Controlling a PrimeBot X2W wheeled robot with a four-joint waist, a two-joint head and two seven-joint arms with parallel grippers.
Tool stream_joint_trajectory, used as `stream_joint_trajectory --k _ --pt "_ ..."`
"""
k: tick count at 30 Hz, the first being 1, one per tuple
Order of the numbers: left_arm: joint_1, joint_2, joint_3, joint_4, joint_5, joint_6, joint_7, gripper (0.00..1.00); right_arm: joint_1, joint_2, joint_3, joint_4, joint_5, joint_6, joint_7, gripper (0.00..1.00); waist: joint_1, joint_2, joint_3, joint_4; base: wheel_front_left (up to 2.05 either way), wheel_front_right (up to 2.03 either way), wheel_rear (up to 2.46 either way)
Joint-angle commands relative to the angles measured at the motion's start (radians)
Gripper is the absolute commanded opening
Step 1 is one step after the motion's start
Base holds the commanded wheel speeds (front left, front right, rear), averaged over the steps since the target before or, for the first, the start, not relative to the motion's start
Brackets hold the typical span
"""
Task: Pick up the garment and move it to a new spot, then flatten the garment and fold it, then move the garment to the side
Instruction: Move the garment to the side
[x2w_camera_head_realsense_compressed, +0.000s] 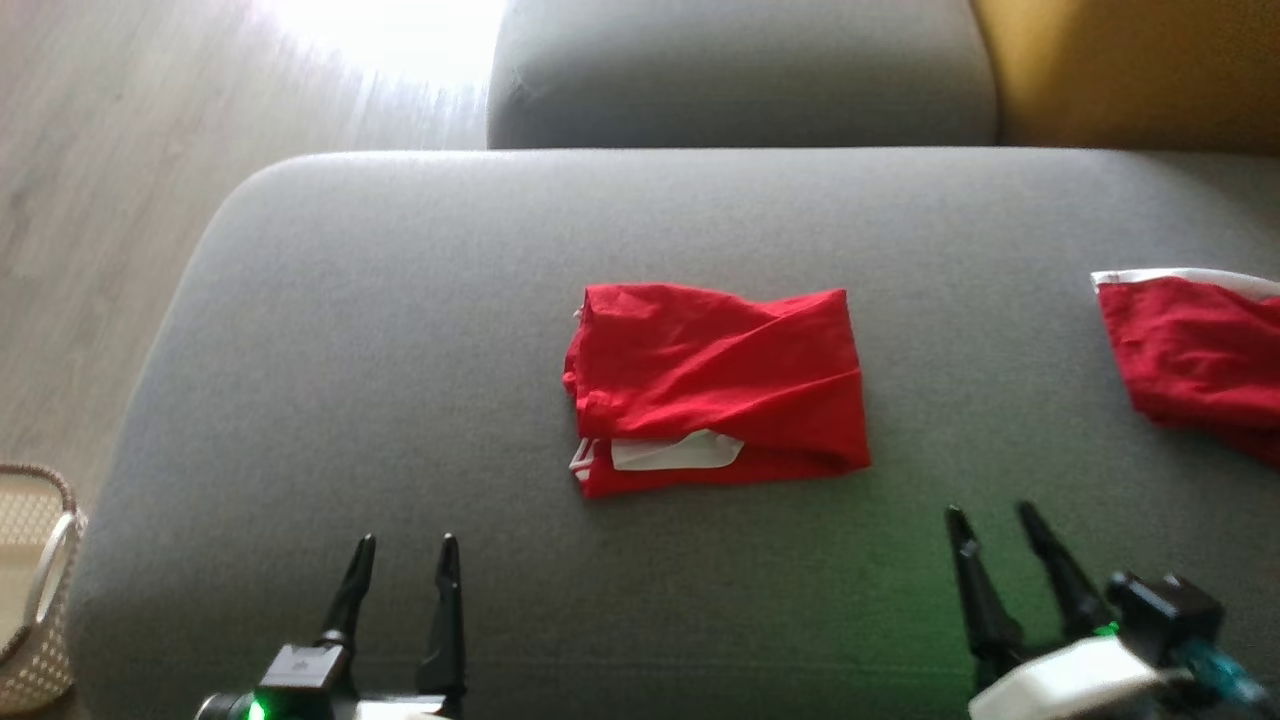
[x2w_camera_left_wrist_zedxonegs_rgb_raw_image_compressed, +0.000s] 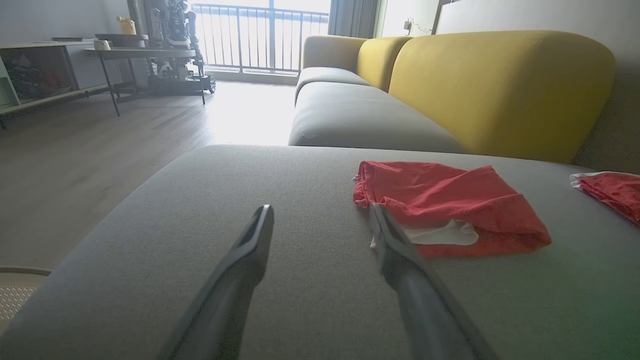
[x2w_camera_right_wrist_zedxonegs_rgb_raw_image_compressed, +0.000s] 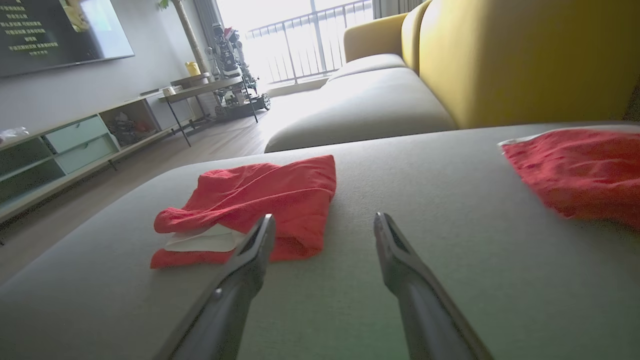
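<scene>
At the far left we see one woven basket (x2w_camera_head_realsense_compressed: 35, 580) on the floor beside the grey cushion (x2w_camera_head_realsense_compressed: 350, 350). Our left gripper (x2w_camera_head_realsense_compressed: 407, 541) is at the cushion's near edge, fingers spread and empty. The folded red garment (x2w_camera_head_realsense_compressed: 715, 385) lies mid-cushion, ahead and to the right of it, touching neither gripper. Our right gripper (x2w_camera_head_realsense_compressed: 990, 509), also spread and empty, is near the garment's near right corner. Bare cushion stretches wide on the left; on the right lies a second red garment (x2w_camera_head_realsense_compressed: 1195, 355). We count two garments, two grippers, one basket.
</scene>
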Motion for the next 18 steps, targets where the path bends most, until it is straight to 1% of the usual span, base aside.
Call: stream_joint_trajectory --k 1,4,6,9,12,18 --pt "-0.063 -0.01 0.019 -0.037 -0.008 0.008 -0.012 1.0 -0.104 -0.009 0.046 0.019 0.068 0.0 -0.009 1.0 0.0 0.0 0.018 0.016 0.0 0.0 0.0" --pt "-0.077 -0.01 0.008 -0.043 -0.026 0.017 -0.012 1.0 -0.195 -0.009 0.071 0.139 0.174 0.0 -0.009 1.0 0.0 0.0 0.042 0.038 0.0 0.0 0.0" --pt "-0.092 -0.01 -0.002 -0.05 -0.028 0.016 -0.012 1.0 -0.272 -0.009 0.079 0.211 0.203 0.0 0.002 1.0 0.0 0.0 0.072 0.053 0.0 0.0 0.0" --pt "-0.126 -0.01 -0.014 -0.06 -0.033 0.018 -0.012 1.0 -0.399 -0.019 0.07 0.296 0.24 0.0 0.056 1.0 0.0 0.0 0.121 0.072 0.0 0.0 0.0" --pt "-0.159 -0.01 -0.033 -0.065 -0.041 0.021 -0.012 1.0 -0.507 -0.054 0.066 0.373 0.304 0.0 0.126 1.0 0.0 0.0 0.162 0.096 0.0 0.0 0.0" --pt "-0.208 -0.01 -0.072 -0.064 -0.059 0.032 -0.012 1.0 -0.653 -0.1 0.039 0.522 0.441 0.0 0.263 1.0 0.0 0.0 0.225 0.131 0.0 0.0 0.0"
